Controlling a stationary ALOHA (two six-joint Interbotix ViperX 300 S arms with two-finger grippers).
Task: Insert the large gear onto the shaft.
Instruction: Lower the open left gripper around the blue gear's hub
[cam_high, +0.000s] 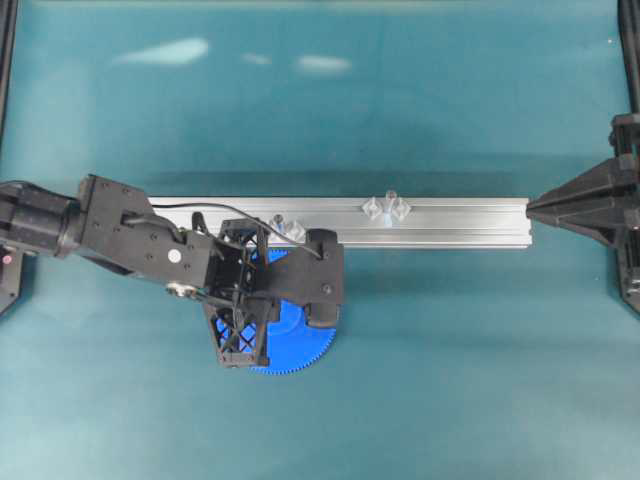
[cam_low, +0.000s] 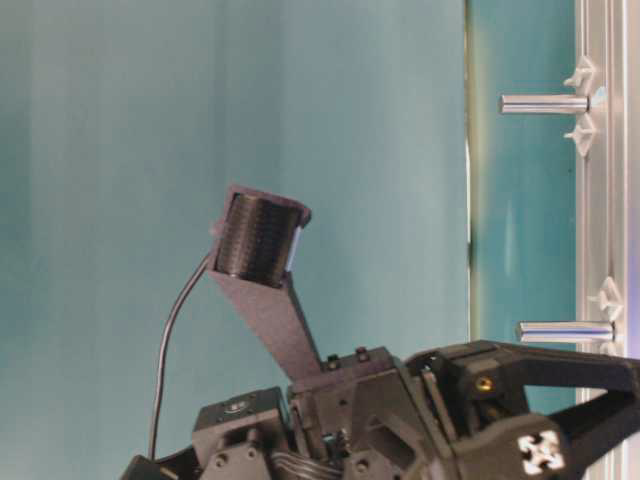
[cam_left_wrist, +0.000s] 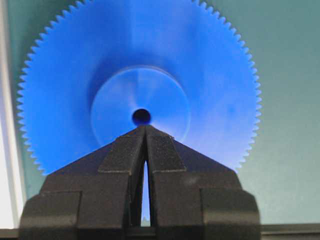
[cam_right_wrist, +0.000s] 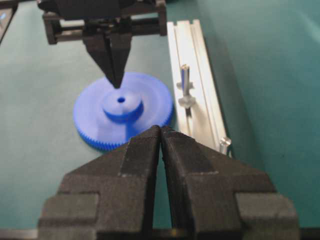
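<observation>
The large gear (cam_right_wrist: 122, 112), a bright-blue toothed disc with a raised hub, lies flat on the teal table just in front of the aluminium rail (cam_high: 450, 222). My left gripper (cam_right_wrist: 116, 82) points down over the hub, shut and holding nothing. In the left wrist view its tips (cam_left_wrist: 144, 127) sit right beside the bore hole. I cannot tell whether they touch the hub. A shaft (cam_high: 386, 207) with translucent brackets stands mid-rail, and a second such pin (cam_high: 287, 228) stands close to the left arm. My right gripper (cam_right_wrist: 160, 128) is shut and empty at the rail's right end.
The rail runs left to right across the table's middle. Both pins (cam_low: 545, 103) (cam_low: 565, 330) rise from it. The left arm (cam_high: 150, 245) crosses the rail's left end and covers much of the gear from above. Black frame posts (cam_high: 632, 60) stand at the table's sides.
</observation>
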